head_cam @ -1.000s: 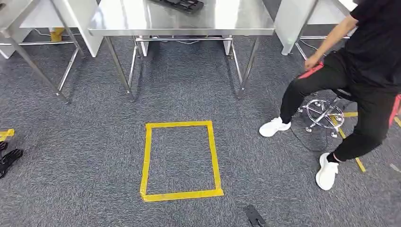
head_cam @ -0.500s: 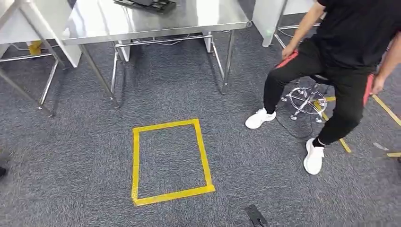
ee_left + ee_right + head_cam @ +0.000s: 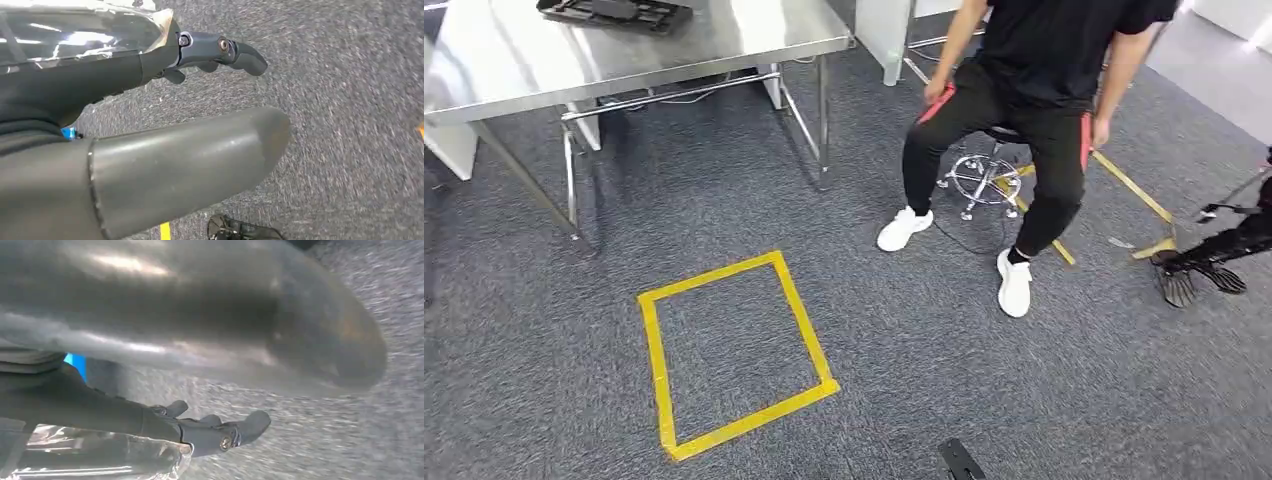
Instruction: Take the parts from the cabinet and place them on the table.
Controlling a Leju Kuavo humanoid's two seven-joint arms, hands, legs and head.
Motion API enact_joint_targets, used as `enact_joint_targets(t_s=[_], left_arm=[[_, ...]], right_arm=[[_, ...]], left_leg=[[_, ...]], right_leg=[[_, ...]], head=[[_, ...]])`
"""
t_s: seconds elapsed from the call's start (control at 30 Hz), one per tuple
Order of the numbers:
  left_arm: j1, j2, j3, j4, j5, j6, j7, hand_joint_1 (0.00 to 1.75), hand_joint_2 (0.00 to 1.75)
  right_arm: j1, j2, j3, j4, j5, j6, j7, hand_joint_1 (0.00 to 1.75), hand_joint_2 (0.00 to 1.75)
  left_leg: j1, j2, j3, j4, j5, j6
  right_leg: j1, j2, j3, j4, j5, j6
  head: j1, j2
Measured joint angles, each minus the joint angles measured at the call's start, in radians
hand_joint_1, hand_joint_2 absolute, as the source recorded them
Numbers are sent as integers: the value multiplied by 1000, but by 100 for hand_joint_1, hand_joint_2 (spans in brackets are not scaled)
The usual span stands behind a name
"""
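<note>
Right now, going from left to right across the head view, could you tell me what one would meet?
Steel table with a black tray on it → yellow tape square on the carpet → seated person on a stool → dark robot leg at the right edge.

Grey carpet (image 3: 944, 360) covers the floor, marked with a yellow tape rectangle (image 3: 734, 350); a steel desk (image 3: 724, 40) stands beyond it, a wheeled stool (image 3: 984, 180) near

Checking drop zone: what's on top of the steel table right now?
A black tray-like part lies on the steel table near its far edge, cut off by the frame. The table's far-left end is out of frame, so unknown.
</note>
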Motion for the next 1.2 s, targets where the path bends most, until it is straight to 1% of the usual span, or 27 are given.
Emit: enact_joint_targets(t_s=[0.03, 0.07, 0.1, 0.23, 0.27, 0.3, 0.33, 0.4, 0.43, 0.47, 0.53, 0.57, 0.6, 0.63, 0.67, 0.73, 0.77, 0.8, 0.83, 0.9, 0.93, 0.97, 1.0, 1.07, 1.1, 1.13, 1.2], left_arm=[[0, -1, 0, 0, 0, 0, 1, 0, 0], [0, -2, 0, 0, -1, 0, 1, 0, 0], [0, 0, 0, 0, -1, 0, 2, 0, 0], [-3, -1, -1, 0, -5, 0, 4, 0, 0], [-4, -2, -1, 0, -6, 1, 4, 0, 0], [-3, -2, -2, 0, -6, 1, 4, 0, 0], [0, -2, -2, 0, -6, 1, 4, 0, 0], [4, 0, -2, 0, -6, 1, 4, 0, 0], [5, 0, -2, 1, -6, 2, 5, 0, 0], [5, 0, -2, 0, -6, 3, 5, 0, 0], [5, 1, -2, 0, -5, 9, 0, 0, 0], [5, 3, -2, 1, -5, 13, -7, 0, 0], [7, 3, -2, 2, -5, 15, -13, 0, 0], [8, 3, -2, 4, -5, 18, -18, 0, 0], [9, 2, -3, 6, -6, 21, -22, 0, 0], [11, 5, -2, 6, -6, 21, -27, 0, 0], [10, 3, -2, 6, -6, 21, -29, 0, 0], [8, 9, -2, 6, -7, 21, -29, 0, 0], [9, 11, -2, 6, -7, 20, -29, 0, 0], [12, 14, -2, 6, -7, 20, -29, 0, 0], [12, 16, -2, 6, -7, 20, -29, 0, 0], [11, 17, -2, 6, -7, 20, -29, 0, 0], [11, 17, -2, 6, -7, 20, -29, 0, 0], [10, 18, -2, 6, -7, 21, -29, 0, 0], [10, 19, -2, 6, -8, 23, -29, 0, 0], [10, 19, -2, 7, -8, 26, -28, 0, 0], [8, 20, -2, 7, -9, 34, -22, 0, 0]], right_arm=[[0, -1, 0, 0, 0, 0, 1, 0, 0], [-2, 0, 0, 0, 0, 0, 1, 0, 0], [-5, 3, 0, 0, 0, 0, 2, 0, 0], [0, 2, 0, 3, 0, -1, 3, 0, 0], [2, 4, 0, 3, 0, -1, 3, 0, 0], [1, 5, 0, 3, 0, -1, 3, 0, 0], [-2, 5, -1, 3, 0, -1, 3, 0, 0], [-2, 6, -1, 3, 0, -1, 3, 0, 0], [0, 6, -1, 4, 0, -1, 4, 0, 0], [1, 6, -1, 4, 1, 2, 7, 0, 0], [1, 8, -1, 4, 1, 5, 8, 0, 0], [1, 10, -1, 4, 2, 6, 8, 0, 0], [0, 10, -1, 4, 2, 9, 6, 0, 0], [-3, 10, -1, 4, 2, 10, 6, 0, 0], [-2, 11, -1, 4, 2, 11, 5, 0, 0], [6, 12, -1, 5, 2, 15, 4, 0, 0], [7, 10, 0, 6, 3, 17, 4, 0, 0], [7, 16, 0, 6, 4, 19, 4, 0, 0], [3, 16, 0, 5, 4, 19, 3, 0, 0], [-3, 17, 0, 5, 5, 19, 3, 0, 0], [-2, 18, 0, 5, 5, 19, 3, 0, 0], [1, 18, 0, 5, 5, 19, 3, 0, 0], [2, 18, 0, 5, 8, 19, 3, 0, 0], [0, 18, 0, 5, 14, 19, 3, 0, 0], [-4, 21, 0, 5, 18, 20, 7, 0, 0], [-7, 21, 0, 5, 19, 22, 11, 0, 0], [-8, 24, 0, 5, 23, 30, 18, 0, 0]], left_leg=[[2, 10, 3, 0, -1, -4], [-1, 20, 7, 1, -4, -9], [-9, 29, 9, 2, -7, -19], [-6, 60, 19, -3, -7, -40], [0, 18, 13, 10, -23, -48], [1, -28, -5, 54, -61, -46], [2, -53, -41, 139, -112, -44], [1, -67, -114, 300, -177, -46], [1, -68, -133, 335, -178, -46], [2, -68, -126, 315, -152, -45], [7, -76, -59, 169, -60, -44], [14, -109, -16, 78, -16, -44], [21, -180, -6, 51, -28, -45], [22, -187, -7, 36, -30, -46], [14, -171, -11, 43, -30, -45], [9, -144, -13, 41, -24, -29], [19, -125, -12, 31, -17, -19], [15, -113, -10, 28, -15, -15], [14, -94, -10, 27, -15, -5], [6, -57, -12, 27, -16, -4], [6, -40, -13, 28, -16, -3], [6, -27, -12, 28, -17, -4], [7, -15, -12, 28, -17, -4], [7, 8, -8, 28, -19, -9], [3, 18, -3, 28, -22, -14], [-3, 29, 0, 28, -26, -23], [-3, 43, 5, 25, -24, -33]], right_leg=[[-3, -17, 59, -103, 34, 12], [-4, -59, 112, -193, 59, 17], [4, -85, 116, -204, 59, 5], [7, -36, 104, -204, 68, -27], [-12, -23, 109, -208, 72, -35], [-9, -16, 107, -208, 76, -48], [-7, -6, 106, -208, 76, -56], [0, 20, 104, -207, 78, -60], [1, 33, 104, -206, 78, -60], [2, 47, 105, -205, 78, -60], [0, 77, 107, -199, 77, -59], [-1, 93, 105, -193, 76, -57], [3, 103, 94, -185, 73, -50], [10, 114, 83, -172, 72, -45], [2, 126, 72, -175, 78, -36], [-2, 156, 57, -185, 88, -20], [0, 143, 52, -174, 84, -16], [8, 73, 34, -143, 66, -17], [8, 40, 1, -83, 35, -23], [5, 16, -71, 72, -26, -28], [4, 13, -90, 120, -38, -24], [1, 11, -83, 115, -31, -17], [0, 8, -54, 66, -11, -8], [-2, -25, 53, -117, 48, 8], [0, -73, 92, -190, 57, 2], [13, -69, 96, -188, 65, -5], [15, -47, 87, -182, 66, -14]], head=[[0, 0], [0, 0], [0, 0], [-3, 0], [-5, 0], [-6, 0], [-7, 0], [-8, 0], [-8, 0], [-8, 0], [-8, 0], [-8, 0], [-7, 0], [-5, 0], [-5, 0], [-5, 0], [-5, 0], [0, 0], [7, 0], [7, 0], [7, 0], [7, 0], [7, 0], [7, 0], [8, 0], [6, 0], [3, 0]])
